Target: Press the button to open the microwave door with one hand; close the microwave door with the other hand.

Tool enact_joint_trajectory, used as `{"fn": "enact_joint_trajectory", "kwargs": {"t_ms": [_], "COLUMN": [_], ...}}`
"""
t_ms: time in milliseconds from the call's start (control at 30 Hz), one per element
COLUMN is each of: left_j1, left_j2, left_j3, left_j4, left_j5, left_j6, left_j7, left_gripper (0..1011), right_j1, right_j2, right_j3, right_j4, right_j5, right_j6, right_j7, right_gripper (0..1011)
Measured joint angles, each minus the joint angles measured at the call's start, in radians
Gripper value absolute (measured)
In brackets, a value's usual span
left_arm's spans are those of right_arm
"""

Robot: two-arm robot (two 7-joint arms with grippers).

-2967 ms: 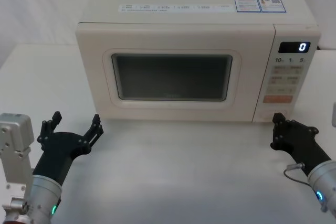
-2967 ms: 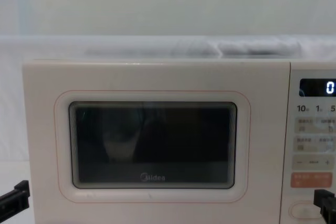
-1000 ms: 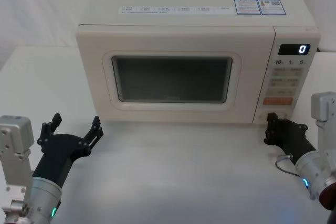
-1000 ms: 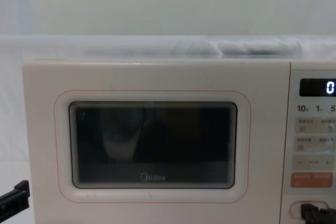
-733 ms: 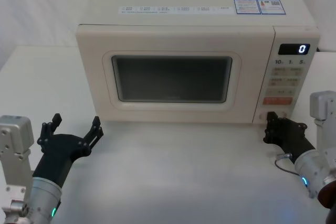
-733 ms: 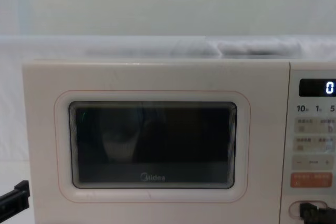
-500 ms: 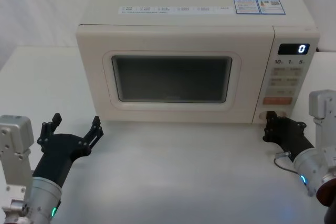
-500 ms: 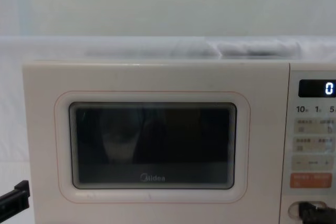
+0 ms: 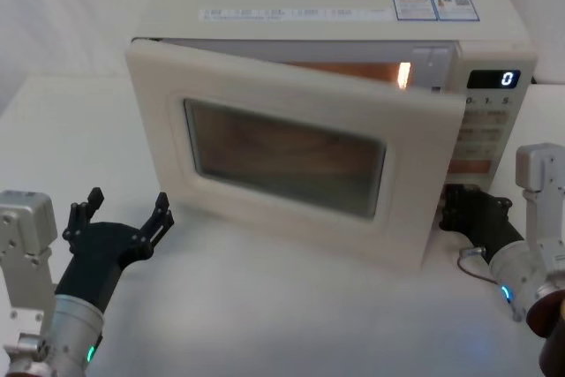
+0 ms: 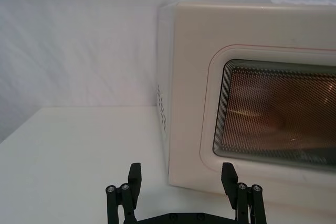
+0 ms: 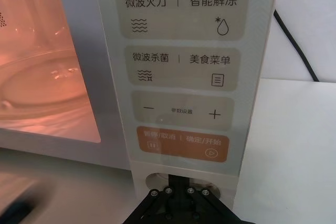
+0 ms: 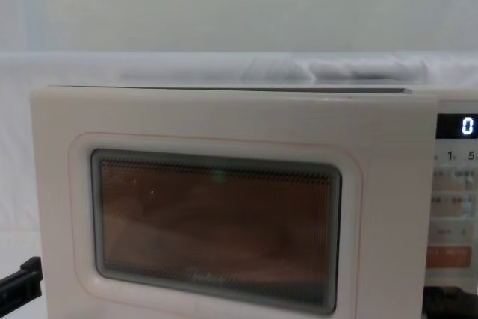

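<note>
The microwave door [image 9: 291, 165] is swinging ajar since 0.5 s ago, its free edge at 3 o'clock. The right gripper [image 9: 459, 209], jaws closed, is touching the button [image 11: 156, 180]. The left gripper [image 9: 124, 218], jaws open, is touching nothing.

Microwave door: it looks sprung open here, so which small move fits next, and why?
Probably pull the right end effector back from the wide cream pill-shaped button. The large cream microwave door with the dark window already hangs ajar with the cavity lit, while the open left end effector waits apart from its hinge side, ready to push it.
</note>
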State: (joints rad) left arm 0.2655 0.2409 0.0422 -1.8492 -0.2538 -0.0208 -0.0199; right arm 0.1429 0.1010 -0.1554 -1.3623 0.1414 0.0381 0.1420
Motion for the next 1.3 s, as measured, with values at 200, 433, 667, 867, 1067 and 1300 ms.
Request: {"fn": "enact_joint_trajectory", "kwargs": {"t_ms": [200, 433, 667, 867, 1067, 1300], "left_j1": [0.000, 0.000, 0.000, 0.000, 0.000, 0.000], "left_j2": [0.000, 0.000, 0.000, 0.000, 0.000, 0.000], "left_j3": [0.000, 0.000, 0.000, -0.001, 0.000, 0.000], "left_j4": [0.000, 0.000, 0.000, 0.000, 0.000, 0.000], "left_j5": [0.000, 0.000, 0.000, 0.000, 0.000, 0.000], "left_j6": [0.000, 0.000, 0.000, 0.000, 0.000, 0.000], "left_j7": [0.000, 0.000, 0.000, 0.000, 0.000, 0.000], "left_gripper": [1001, 1001, 1001, 1001, 1001, 1001], "right_j1": [0.002, -0.017, -0.046, -0.066, -0.081, -0.090], "right_j2": [-0.002, 0.000, 0.001, 0.001, 0.001, -0.001], "right_j3": [-0.001, 0.000, 0.001, 0.004, 0.007, 0.008], "right_j4": [0.001, -0.031, -0.069, -0.092, -0.107, -0.115], "right_j5": [-0.002, -0.005, -0.008, -0.011, -0.014, -0.016], "right_j6": [0.000, 0.009, 0.013, 0.015, 0.018, 0.022], "right_j7": [0.000, -0.001, -0.006, -0.012, -0.017, -0.018], "right_gripper": [0, 0, 0, 0, 0, 0]}}
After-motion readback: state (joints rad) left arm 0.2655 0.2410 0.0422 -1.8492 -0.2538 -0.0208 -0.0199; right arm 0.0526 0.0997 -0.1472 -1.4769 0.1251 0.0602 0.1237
